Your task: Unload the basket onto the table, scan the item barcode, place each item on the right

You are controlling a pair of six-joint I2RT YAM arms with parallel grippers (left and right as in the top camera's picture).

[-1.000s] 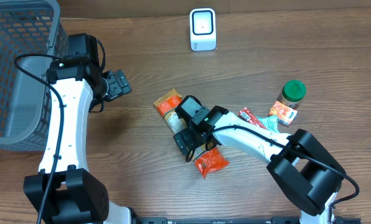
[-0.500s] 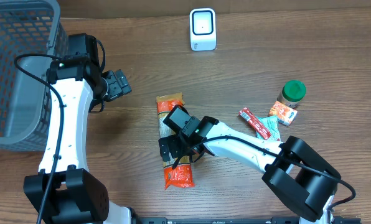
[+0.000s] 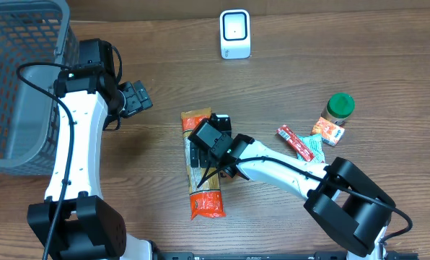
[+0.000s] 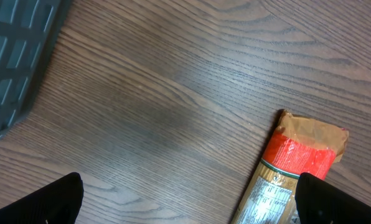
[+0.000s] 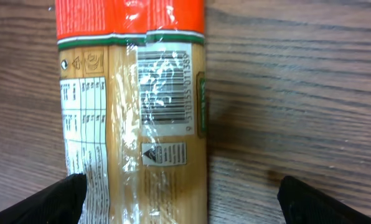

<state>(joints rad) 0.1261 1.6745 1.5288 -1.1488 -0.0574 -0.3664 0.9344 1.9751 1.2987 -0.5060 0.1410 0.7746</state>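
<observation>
One pasta packet (image 3: 206, 200), scanner (image 3: 235, 34), basket (image 3: 13, 155) and jar (image 3: 339, 106); two snack packs (image 3: 297, 141) (image 3: 329, 131)

A long, narrow pasta packet (image 3: 208, 203) lies flat on the counter (image 3: 330, 58) near its middle, its length running from the far edge toward the near one. It has orange-red ends and a clear middle showing pale strands. Its printed side faces up, and the black-and-white barcode (image 5: 165, 87) sits just below one red band, beside a table of small print. The scanner (image 3: 234, 34) — a small white box with a dark window — stands well apart near the far edge.
</observation>
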